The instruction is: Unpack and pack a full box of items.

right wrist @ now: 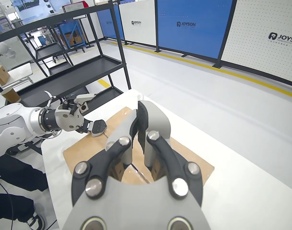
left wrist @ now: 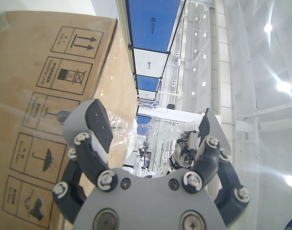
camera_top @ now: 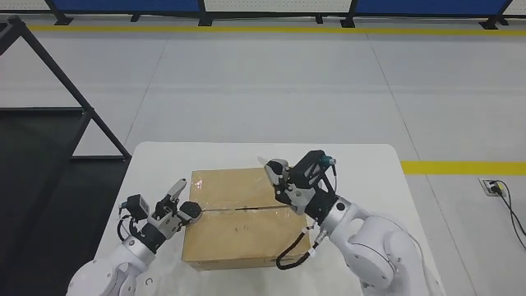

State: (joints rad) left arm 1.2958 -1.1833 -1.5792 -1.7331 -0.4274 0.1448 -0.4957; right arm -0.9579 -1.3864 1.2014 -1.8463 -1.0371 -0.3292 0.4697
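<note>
Left jaws, spread wide, sit at the left edge of the cardboard box (camera_top: 238, 218), by its side panel (the one printed with handling symbols). Right jaws are pinched together above the box's far right part; whether they grip anything I cannot tell. Flaps closed, the box stands mid-worktop (camera_top: 370, 164), with crinkled clear film (left wrist: 148, 130) at its top edge.

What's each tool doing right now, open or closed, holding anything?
Left tool: open, at the cardboard box's side.
Right tool: closed above the box; any pinched item cannot be told.
</note>
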